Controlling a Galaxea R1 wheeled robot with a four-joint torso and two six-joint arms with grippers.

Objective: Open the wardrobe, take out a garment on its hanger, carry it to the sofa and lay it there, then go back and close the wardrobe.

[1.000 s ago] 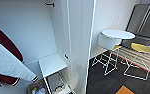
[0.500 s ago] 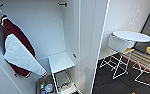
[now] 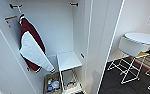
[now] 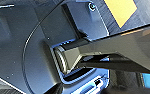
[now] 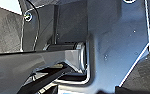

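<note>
Wardrobe (image 3: pixel 66 30) top cut off

Box (image 3: pixel 52 83) contents on the wardrobe floor too blurred to identify; maroon jacket (image 3: pixel 32 46) hides its hanger's shoulders; chair (image 3: pixel 131 47) cuts off the table (image 3: pixel 143 38).

Wardrobe (image 3: pixel 91 45) stands open: upper middle and right of the interior free, maroon-and-white garment (image 3: pixel 32 47) blocking the left side, small white stand (image 3: pixel 68 61) and a box of clutter (image 3: pixel 52 83) filling the bottom.

Robot's dark plate (image 4: pixel 21 50) over dark floor w/ yellow patch (image 4: pixel 119 11).
</note>
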